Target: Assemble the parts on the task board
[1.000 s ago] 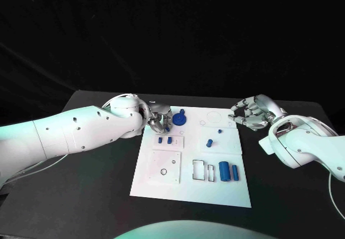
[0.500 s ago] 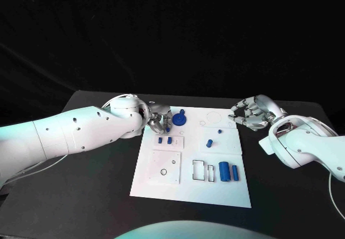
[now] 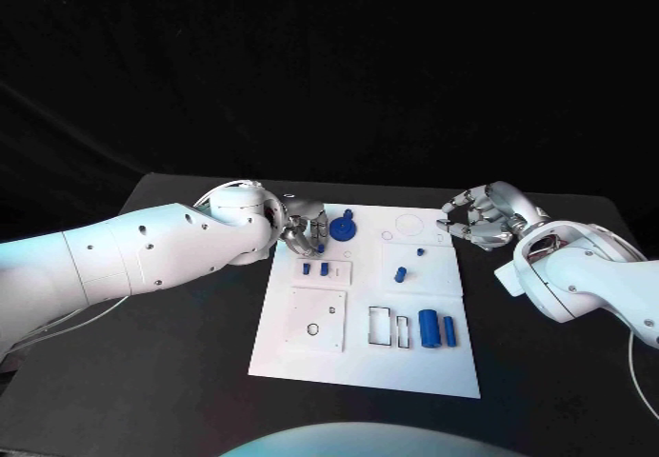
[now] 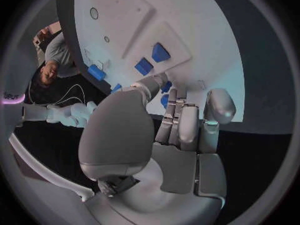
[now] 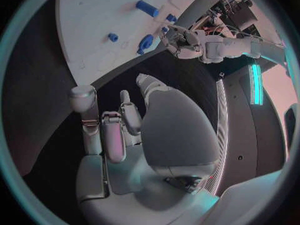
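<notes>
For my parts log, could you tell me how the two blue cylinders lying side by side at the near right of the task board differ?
The left cylinder is thicker than the right cylinder, which is slimmer. The left cylinder lies next to the empty rectangular slots; the right cylinder lies nearer the task board edge. Both are blue, lie flat and parallel, and neither hand touches them.

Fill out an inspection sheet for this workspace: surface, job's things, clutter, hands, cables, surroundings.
Surface: black table, with the white task board lying in its middle.
Job's things: a blue disc part at the board's far end; two small blue blocks on a raised plate; two blue cylinders near the board's right edge.
Clutter: nothing seen.
Hands: left hand at the board's far left edge, fingers beside the disc part; whether it grips it, cannot tell. Right hand off the board's far right corner, fingers curled, holding nothing.
Cables: a thin white cable under the left arm.
Surroundings: dark backdrop.
</notes>
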You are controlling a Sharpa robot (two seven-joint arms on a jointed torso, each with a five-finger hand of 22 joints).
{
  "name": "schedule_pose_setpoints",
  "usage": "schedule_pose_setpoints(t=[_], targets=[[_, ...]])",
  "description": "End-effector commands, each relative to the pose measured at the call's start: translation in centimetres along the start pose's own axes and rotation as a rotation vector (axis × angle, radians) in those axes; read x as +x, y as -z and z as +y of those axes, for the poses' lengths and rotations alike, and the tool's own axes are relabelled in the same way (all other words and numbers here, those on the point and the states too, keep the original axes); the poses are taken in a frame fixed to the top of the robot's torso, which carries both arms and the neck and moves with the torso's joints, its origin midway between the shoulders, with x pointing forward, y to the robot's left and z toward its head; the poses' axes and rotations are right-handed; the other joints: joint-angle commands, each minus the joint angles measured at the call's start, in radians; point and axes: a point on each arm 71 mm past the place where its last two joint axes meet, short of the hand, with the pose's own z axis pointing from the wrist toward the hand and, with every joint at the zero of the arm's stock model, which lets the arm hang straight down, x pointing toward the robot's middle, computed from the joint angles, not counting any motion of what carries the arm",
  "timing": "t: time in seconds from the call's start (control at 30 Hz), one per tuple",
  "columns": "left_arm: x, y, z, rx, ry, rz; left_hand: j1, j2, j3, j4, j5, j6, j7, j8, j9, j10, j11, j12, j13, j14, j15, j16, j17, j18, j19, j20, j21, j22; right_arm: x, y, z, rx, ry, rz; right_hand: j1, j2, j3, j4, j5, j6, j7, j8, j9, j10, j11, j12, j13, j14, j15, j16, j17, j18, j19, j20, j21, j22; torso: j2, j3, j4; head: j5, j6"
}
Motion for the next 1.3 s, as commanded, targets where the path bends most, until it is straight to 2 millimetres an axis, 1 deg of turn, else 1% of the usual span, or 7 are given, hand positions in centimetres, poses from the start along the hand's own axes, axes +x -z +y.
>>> schedule_pose_setpoints(t=[0.03, 0.23, 0.47, 0.53, 0.77, 0.93, 1.3], targets=[[0.0, 0.0, 0.0, -0.005, -0.002, -0.002, -0.008, 0.002, -0.009, -0.001, 0.003, -0.006, 0.000, -0.005, -0.001, -0.014, 0.002, -0.002, 0.003, -0.012, 0.002, -0.005, -0.007, 0.017, -0.008, 0.003, -0.010, 0.124, 0.1, 0.0, 0.1, -0.008, 0.010, 0.004, -0.003, -0.004, 0.004, 0.000, 0.005, -0.002, 0.001, 0.005, 0.001, -0.004, 0.000, 0.000, 0.000, 0.070, -0.007, -0.003, 0.128, 0.013, -0.007, 0.001, -0.006, -0.001, 0.000, -0.0001, -0.0002, 0.001, 0.000], [-0.1, 0.2, 0.3, -0.006, 0.004, -0.017, -0.010, -0.001, -0.017, -0.002, 0.003, -0.011, -0.003, -0.009, -0.003, -0.038, 0.009, 0.006, 0.009, -0.027, 0.008, -0.010, -0.028, 0.022, -0.021, 0.009, -0.032, 0.119, 0.1, 0.0, 0.0, -0.010, 0.012, 0.008, -0.002, -0.007, 0.006, 0.000, 0.005, -0.004, 0.002, 0.005, 0.002, -0.015, 0.000, -0.010, -0.014, 0.068, -0.007, -0.008, 0.119, 0.016, -0.012, 0.001, -0.020, -0.010, 0.000, -0.0005, -0.0008, 0.000, 0.000], [-0.7, 1.2, 1.5, -0.007, 0.052, -0.074, -0.006, 0.000, -0.031, -0.006, 0.009, -0.022, -0.005, -0.016, -0.006, -0.086, 0.018, 0.014, 0.014, -0.094, 0.017, -0.055, -0.139, 0.038, -0.067, 0.019, -0.118, 0.095, 0.1, -0.2, 0.0, -0.052, 0.030, 0.038, 0.011, -0.047, 0.094, -0.002, -0.005, 0.003, 0.004, 0.022, 0.024, -0.346, 0.005, -0.553, -0.578, 0.037, -0.003, -0.062, 0.033, 0.026, -0.053, 0.003, -0.098, -0.043, -0.002, -0.0008, -0.0004, -0.003, 0.001], [-1.0, 1.6, 2.1, 0.003, 0.094, -0.098, -0.001, 0.004, -0.029, -0.007, 0.012, -0.021, -0.003, -0.015, -0.006, -0.084, 0.018, 0.018, 0.015, -0.097, 0.017, -0.057, -0.143, 0.038, -0.068, 0.020, -0.120, 0.094, 0.2, -0.3, 0.0, -0.074, 0.049, 0.065, 0.020, -0.062, 0.126, -0.011, -0.030, 0.004, 0.006, 0.023, 0.028, -0.336, 0.017, -0.658, -0.665, 0.036, 0.001, -0.065, 0.030, 0.025, -0.057, 0.009, -0.104, -0.041, -0.002, -0.0001, -0.0001, -0.004, 0.002], [-1.9, 3.4, 4.3, 0.084, 0.502, -0.159, -0.004, 0.014, -0.027, -0.010, 0.028, -0.001, 0.019, 0.000, -0.003, -0.112, 0.023, 0.040, 0.014, -0.314, 0.020, -0.262, -0.484, 0.086, -0.211, 0.025, -0.408, 0.002, 0.8, -0.4, 0.1, -0.156, 0.203, 0.170, 0.029, -0.080, 0.194, -0.067, -0.078, 0.056, 0.018, 0.016, 0.032, -0.328, 0.034, -0.919, -0.867, 0.047, 0.020, -0.052, 0.053, 0.017, -0.031, 0.022, -0.044, 0.013, -0.003, 0.0001, 0.0000, -0.017, 0.007], [-2.7, 4.8, 5.6, 0.188, 0.892, -0.227, -0.018, 0.028, -0.022, 0.002, 0.061, -0.001, 0.046, 0.004, -0.004, -0.086, 0.021, 0.067, 0.012, -0.387, 0.022, -0.350, -0.548, 0.098, -0.285, 0.027, -0.561, -0.070, 1.6, -0.5, 0.4, -0.204, 0.387, 0.232, 0.024, -0.082, 0.212, -0.103, -0.077, 0.079, 0.018, 0.000, 0.025, -0.294, 0.038, -0.996, -0.930, 0.055, 0.024, -0.040, 0.072, 0.011, -0.015, 0.025, -0.007, 0.044, -0.001, -0.0006, 0.0002, -0.035, 0.011], [-3.2, 6.6, 6.8, 0.287, 1.226, -0.306, -0.016, 0.055, -0.015, 0.006, 0.085, 0.018, 0.036, 0.024, 0.003, -0.037, 0.008, 0.078, 0.003, -0.384, 0.012, -0.370, -0.574, 0.099, -0.290, 0.020, -0.595, -0.098, 2.8, -1.5, 1.3, -0.224, 0.635, 0.221, 0.003, -0.084, 0.204, -0.131, -0.072, 0.088, 0.024, -0.020, 0.014, -0.289, 0.045, -1.066, -0.981, 0.057, 0.031, -0.041, 0.070, 0.009, -0.009, 0.027, 0.005, 0.058, 0.000, -0.0014, 0.0002, -0.054, 0.016]])
